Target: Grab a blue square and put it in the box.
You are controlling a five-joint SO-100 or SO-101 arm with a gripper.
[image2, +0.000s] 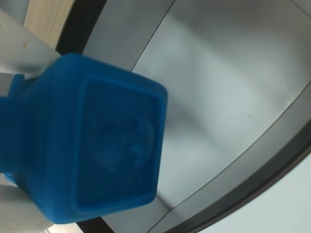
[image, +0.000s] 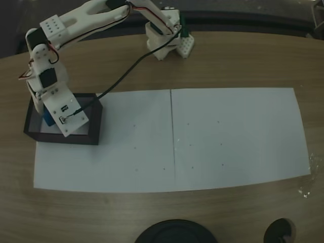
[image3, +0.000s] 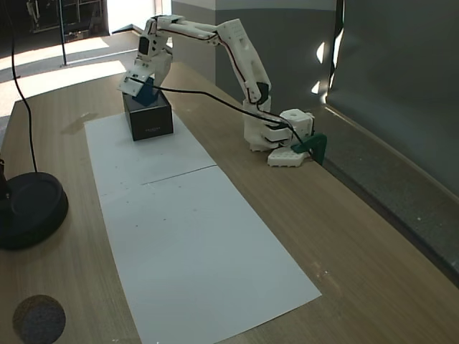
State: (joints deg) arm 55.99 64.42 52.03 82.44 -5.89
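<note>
The arm is stretched out from its base at the far edge of the surface (image: 238, 61) to the box (image: 91, 137), which sits on the left end of the white paper sheet (image: 228, 136) in a fixed view looking down. The hand (image: 50, 119) is poised right over the box, and it is clenched on the blue square (image2: 97, 145): in the wrist view the cube fills the left half of the picture, pinned against a white finger (image2: 22, 48), with the box's pale floor and black wall spread out just behind it. From the side, in a fixed view, a bit of blue (image3: 147, 92) shows at the top of the black box (image3: 148, 122), under the hand (image3: 141, 87). I judge the pickup and the carry to be done; the cube is above the inside of the box, or already dipping into it, though I cannot tell whether it touches the floor. What is left, as far as I can see, is small: loosen the fingers so the cube drops or settles inside the walls, then lift the arm clear. A black cable (image: 126, 71) hangs from the arm down across the box's right side. A dark round stand (image3: 29, 208) sits on the near left of the surface, well apart from everything.
</note>
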